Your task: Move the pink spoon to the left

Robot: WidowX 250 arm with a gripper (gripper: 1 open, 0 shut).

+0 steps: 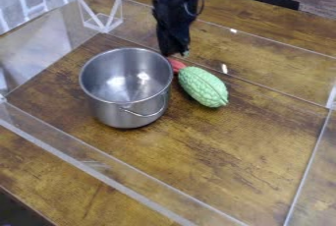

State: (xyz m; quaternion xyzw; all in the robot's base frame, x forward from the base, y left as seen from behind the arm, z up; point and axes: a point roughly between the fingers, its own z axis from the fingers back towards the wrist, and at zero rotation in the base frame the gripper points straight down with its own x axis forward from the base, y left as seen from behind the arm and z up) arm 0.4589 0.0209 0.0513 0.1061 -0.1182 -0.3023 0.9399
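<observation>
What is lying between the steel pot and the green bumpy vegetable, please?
Part of the pink spoon lies between the pot and the vegetable, toward their far side, in the camera view.

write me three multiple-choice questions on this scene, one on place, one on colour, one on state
1. Where is the bumpy vegetable?
a) inside the pot
b) beside the pot
c) under the pot

2. What colour is the pot?
a) silver
b) red
c) blue

3. How does the pot stand?
a) upright
b) upside down
c) on its side

1: b, the bumpy vegetable lies on the wooden table next to the pot.
2: a, its metal wall shows silvery grey.
3: a, its round opening faces up.
</observation>
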